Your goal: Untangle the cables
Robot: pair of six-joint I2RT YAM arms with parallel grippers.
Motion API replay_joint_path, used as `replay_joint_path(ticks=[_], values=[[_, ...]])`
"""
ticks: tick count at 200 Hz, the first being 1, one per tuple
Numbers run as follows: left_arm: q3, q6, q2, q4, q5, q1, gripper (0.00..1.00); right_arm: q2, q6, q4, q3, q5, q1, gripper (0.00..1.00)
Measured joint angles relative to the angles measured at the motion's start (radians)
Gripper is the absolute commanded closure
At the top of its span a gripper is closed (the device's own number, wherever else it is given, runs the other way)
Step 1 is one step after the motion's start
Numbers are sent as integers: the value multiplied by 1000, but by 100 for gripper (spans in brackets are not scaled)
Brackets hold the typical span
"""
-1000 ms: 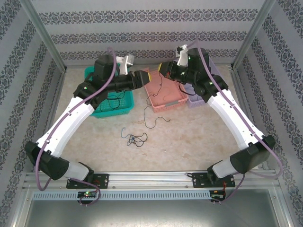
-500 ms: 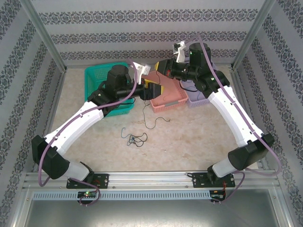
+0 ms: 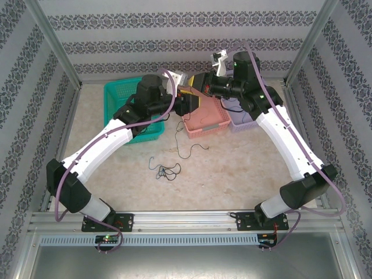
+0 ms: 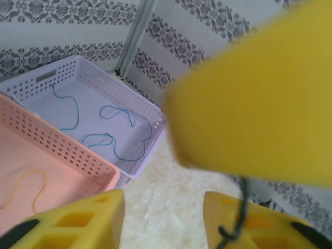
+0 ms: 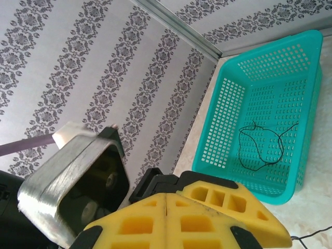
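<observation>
Seen from overhead, a loose tangle of black and blue cables lies mid-frame on the worktop. A lone black strand sits just above it, near the pink basket. Both arms meet over that basket's far end, too bunched there to read.

The left wrist view makes out what the overhead cannot: blue cables in the lavender basket, a yellow cable in the pink one, and the left fingers spread apart at the bottom edge. A dark strand hangs in front of one of them from under a large yellow blur; what holds it is unclear.

The right wrist view shows the right fingers pressed together, with anything between them hidden. A black cable lies in the teal basket.
</observation>
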Motion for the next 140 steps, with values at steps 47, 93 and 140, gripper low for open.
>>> replay_joint_path(ticks=[47, 93, 140], values=[[130, -31, 3, -77, -47, 0, 100, -1, 14, 26, 2, 8, -32, 55], [419, -69, 21, -193, -76, 10, 100, -92, 0, 23, -110, 156, -148, 46], [800, -131, 109, -301, -80, 99, 100, -232, -7, 22, -348, 265, -206, 46]])
